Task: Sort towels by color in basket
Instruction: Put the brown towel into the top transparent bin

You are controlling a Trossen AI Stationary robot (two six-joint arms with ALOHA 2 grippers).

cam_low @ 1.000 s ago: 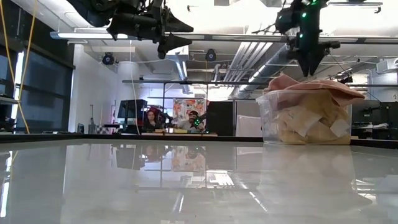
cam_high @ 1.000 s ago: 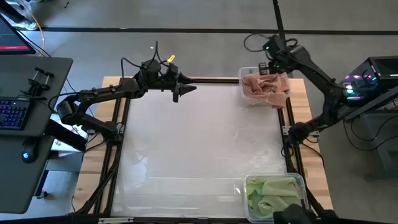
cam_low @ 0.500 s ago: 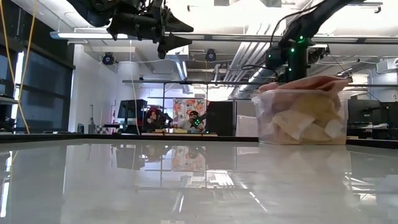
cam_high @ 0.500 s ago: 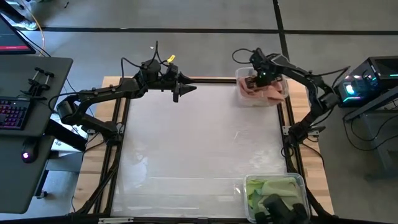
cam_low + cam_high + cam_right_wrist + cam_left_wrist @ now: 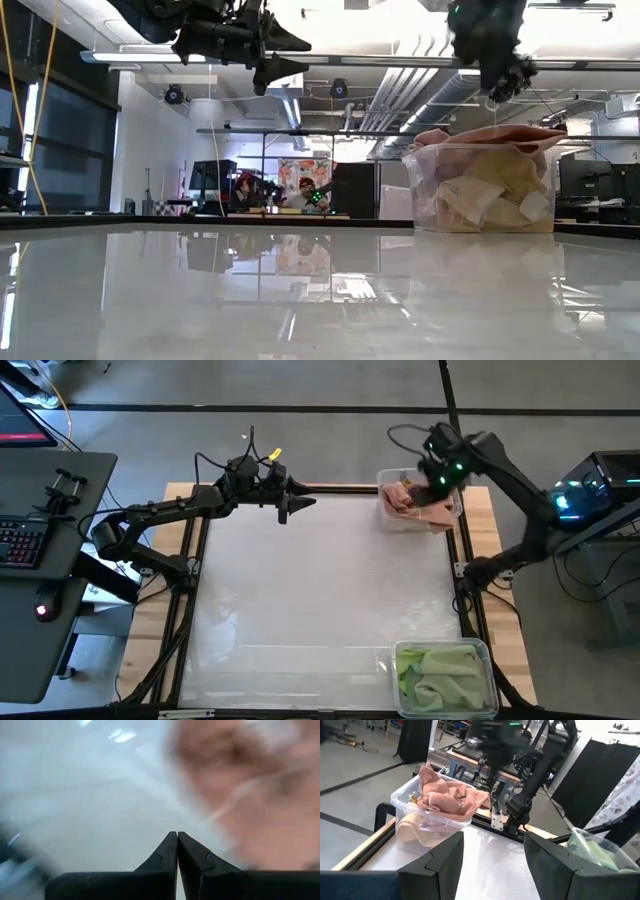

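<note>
A clear plastic bin (image 5: pixel 418 502) at the table's far right corner holds a heap of salmon-pink and peach towels (image 5: pixel 487 170); the top pink towel (image 5: pixel 447 796) drapes over its rim. A second clear bin (image 5: pixel 441 676) at the near right corner holds light green towels (image 5: pixel 599 851). My right gripper (image 5: pixel 437 480) hangs shut just above the pink heap, its tips (image 5: pixel 500 97) clear of the cloth. My left gripper (image 5: pixel 492 855) is open and hovers high over the middle of the table's far side. No yellow towel shows clearly.
The white table top (image 5: pixel 320 590) lies bare between the two bins. A black frame rail (image 5: pixel 190 580) runs along the table's edges. A desk with a keyboard (image 5: pixel 20 540) stands off the left side. People sit in the room far behind (image 5: pixel 300 190).
My right gripper dipped down to the far left side of the pink bin, then rose again above it. The pink bin slid a little toward the table's left, and the towel that hung over its right rim now lies more inside.
</note>
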